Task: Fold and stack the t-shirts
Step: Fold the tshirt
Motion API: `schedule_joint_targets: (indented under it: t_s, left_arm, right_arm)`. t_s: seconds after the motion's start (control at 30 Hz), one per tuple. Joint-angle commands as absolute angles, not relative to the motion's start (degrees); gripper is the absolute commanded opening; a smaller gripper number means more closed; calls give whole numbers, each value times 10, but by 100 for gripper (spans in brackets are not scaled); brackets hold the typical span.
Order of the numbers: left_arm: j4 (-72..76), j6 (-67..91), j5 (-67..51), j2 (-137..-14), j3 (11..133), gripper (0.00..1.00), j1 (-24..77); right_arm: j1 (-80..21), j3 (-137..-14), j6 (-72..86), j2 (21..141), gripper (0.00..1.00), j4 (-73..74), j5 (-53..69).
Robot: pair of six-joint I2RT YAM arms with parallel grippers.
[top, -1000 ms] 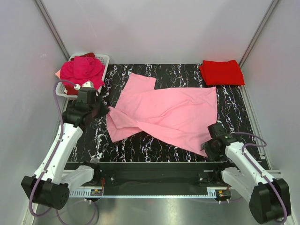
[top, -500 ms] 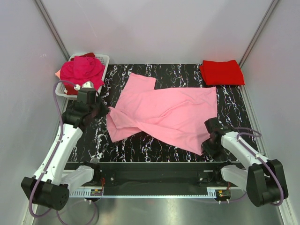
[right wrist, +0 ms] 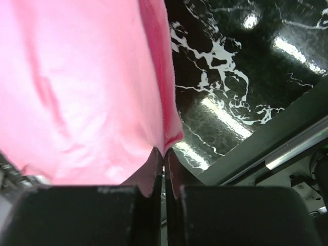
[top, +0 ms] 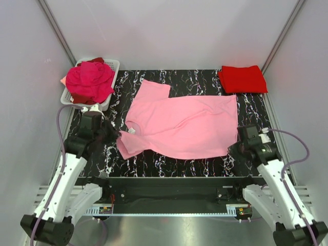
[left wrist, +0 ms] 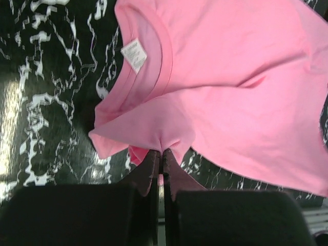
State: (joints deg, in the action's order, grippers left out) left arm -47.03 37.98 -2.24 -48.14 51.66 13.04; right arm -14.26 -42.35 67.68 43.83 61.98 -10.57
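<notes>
A light pink t-shirt (top: 179, 125) lies stretched across the black marbled table (top: 205, 82), collar to the left, with its white neck label (left wrist: 134, 55) showing. My left gripper (top: 117, 134) is shut on the shirt's near-left edge by the collar, the fabric (left wrist: 230, 77) bunching at the tips (left wrist: 160, 152). My right gripper (top: 234, 148) is shut on the near-right hem corner, pink cloth (right wrist: 77, 92) pinched between its tips (right wrist: 164, 151). A bright red t-shirt (top: 242, 79) lies folded at the far right corner. Magenta t-shirts (top: 89, 81) are heaped in the basket.
The white mesh basket (top: 114, 66) stands at the far left corner, just beyond my left arm. Grey walls close in both sides and the back. A black rail (top: 164, 184) runs along the table's near edge.
My right gripper shut on the shirt's near-right corner and lifted it. The left arm drew back toward the near edge. The crumpled near fold has been stretched out flat.
</notes>
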Motion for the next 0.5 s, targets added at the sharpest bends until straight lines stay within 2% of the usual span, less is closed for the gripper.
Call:
schedule_joint_targets:
  t_s: [0.0,0.2,0.27,0.47]
  left_arm:
    - [-503,381,-63,-430,475,0,131]
    - [-529,411,-84,-369,397,0,163]
    - [-538,436,-69,-360,385,0,202]
    - [-525,570,-2,-367,353,0,405]
  right_arm:
    - [-144,-473,669,382,0,721,-170]
    - [-144,-491,697,300,0,793,-202]
    - [-144,-504,719,289,0,808,-210]
    - [-144,-566,729,290,0,852,-268]
